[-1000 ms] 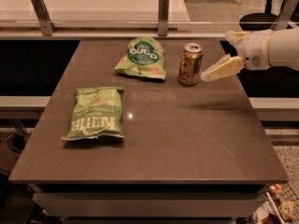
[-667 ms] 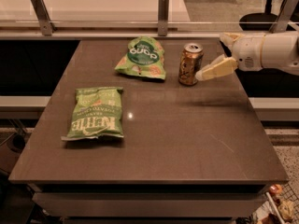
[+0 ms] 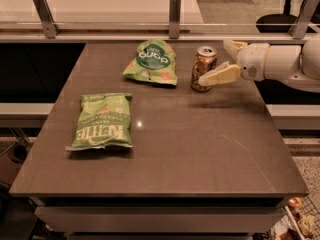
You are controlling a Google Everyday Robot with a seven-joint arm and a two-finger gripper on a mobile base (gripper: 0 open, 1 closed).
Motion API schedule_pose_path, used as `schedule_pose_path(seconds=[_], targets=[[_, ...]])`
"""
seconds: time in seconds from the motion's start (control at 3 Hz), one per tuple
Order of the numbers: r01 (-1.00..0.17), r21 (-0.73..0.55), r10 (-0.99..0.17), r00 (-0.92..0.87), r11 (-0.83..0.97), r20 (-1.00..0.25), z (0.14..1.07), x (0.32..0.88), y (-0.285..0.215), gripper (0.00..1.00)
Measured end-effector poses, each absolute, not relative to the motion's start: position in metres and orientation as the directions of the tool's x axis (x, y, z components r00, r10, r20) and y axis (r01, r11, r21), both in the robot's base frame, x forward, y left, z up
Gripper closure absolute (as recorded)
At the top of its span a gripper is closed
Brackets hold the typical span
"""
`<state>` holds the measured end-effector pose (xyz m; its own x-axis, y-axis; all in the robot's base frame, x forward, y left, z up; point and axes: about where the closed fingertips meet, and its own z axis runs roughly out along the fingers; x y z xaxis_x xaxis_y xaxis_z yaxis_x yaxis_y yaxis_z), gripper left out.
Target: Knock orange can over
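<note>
Dark worktop (image 3: 200, 149), glass rail along the back. Reaching in from the right with the hand (image 3: 215, 62), spread open, gripping nothing. Near fingertip (image 3: 205, 79) low across the front of the orange can (image 3: 204, 66), touching or just short, hard to call. Far finger up beyond the rim. Can upright, long axis vertical, immediately left of the hand near the back edge. Looks set to close on the can. Green chip bag (image 3: 151, 61) just beside, in the likely fall line. Second bag (image 3: 102, 120) well apart, front left.
</note>
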<state>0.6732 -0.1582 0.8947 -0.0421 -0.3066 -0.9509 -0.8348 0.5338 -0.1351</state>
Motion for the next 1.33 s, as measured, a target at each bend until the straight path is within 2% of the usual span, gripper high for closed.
schedule_pose_path(seconds=[0.33, 1.33], targets=[[-0.826, -0.097, -0.235, -0.043, 0.556, -0.971, 0.8848, 0.6683, -0.1572, 0.17], [-0.833, -0.095, -0.231, -0.040, 0.545, -0.972, 0.8851, 0.6684, -0.1484, 0.87]])
